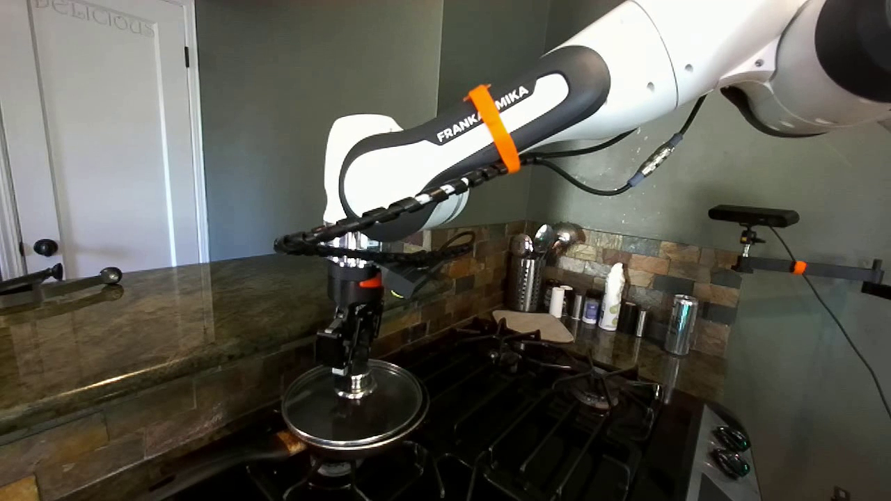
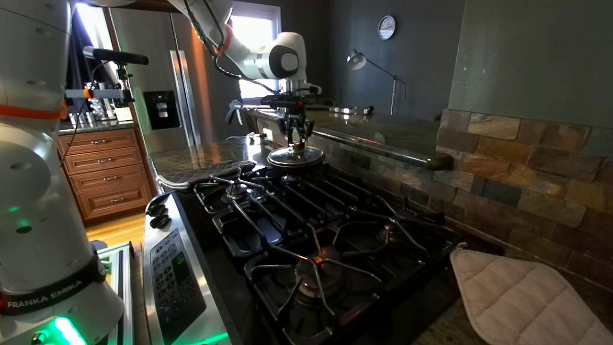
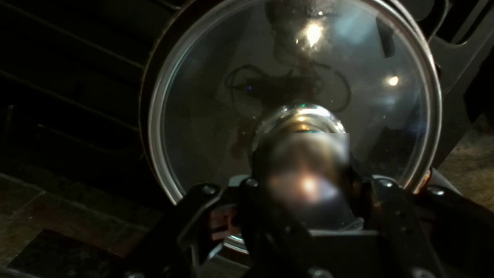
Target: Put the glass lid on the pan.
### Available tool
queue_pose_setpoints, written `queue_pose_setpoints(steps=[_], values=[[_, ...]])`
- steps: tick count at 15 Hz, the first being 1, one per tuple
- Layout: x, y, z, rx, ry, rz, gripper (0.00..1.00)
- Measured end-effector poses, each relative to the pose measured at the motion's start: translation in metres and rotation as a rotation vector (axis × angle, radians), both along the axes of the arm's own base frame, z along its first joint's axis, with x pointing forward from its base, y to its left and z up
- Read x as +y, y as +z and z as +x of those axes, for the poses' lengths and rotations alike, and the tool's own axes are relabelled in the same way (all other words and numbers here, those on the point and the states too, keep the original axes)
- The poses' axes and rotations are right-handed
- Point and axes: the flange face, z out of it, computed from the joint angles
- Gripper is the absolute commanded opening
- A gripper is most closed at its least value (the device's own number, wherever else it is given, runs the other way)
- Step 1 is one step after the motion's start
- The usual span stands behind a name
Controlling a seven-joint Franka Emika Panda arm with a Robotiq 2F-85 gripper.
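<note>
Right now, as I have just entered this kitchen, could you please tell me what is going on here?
A white-and-black robot arm reaches down over a black gas stove. Its black tool is at the shiny central knob of a round, metal-rimmed, clear glass lid. The lid lies on, or just above, a round dark frying pan; I cannot tell which. It nearly covers the pan. The tool grips the knob.

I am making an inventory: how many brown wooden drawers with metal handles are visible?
4, in one column in an exterior view: top drawer, second drawer, third drawer, bottom drawer. The white robot arm may hide others.
</note>
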Motion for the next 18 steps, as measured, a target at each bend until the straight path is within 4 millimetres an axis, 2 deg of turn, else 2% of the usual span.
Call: queue_pose_setpoints(steps=[2,3,4,5,8,9,16,17,18], values=[[0.000,0.000,0.000,0.000,0.000,0.000,0.23],[0.000,0.000,0.001,0.000,0.000,0.001,0.35],[0.000,0.000,0.001,0.000,0.000,0.001,0.73],[0.000,0.000,0.001,0.000,0.000,0.001,0.75],[-0.001,0.003,0.004,-0.007,-0.002,0.003,0.96],[-0.001,0.005,0.005,-0.012,-0.002,0.004,0.99],[0.000,0.015,0.009,-0.031,-0.002,0.010,1.00],[0.000,0.016,0.009,-0.032,0.001,0.010,0.91],[0.000,0.016,0.009,-0.028,0.005,0.009,0.74]])
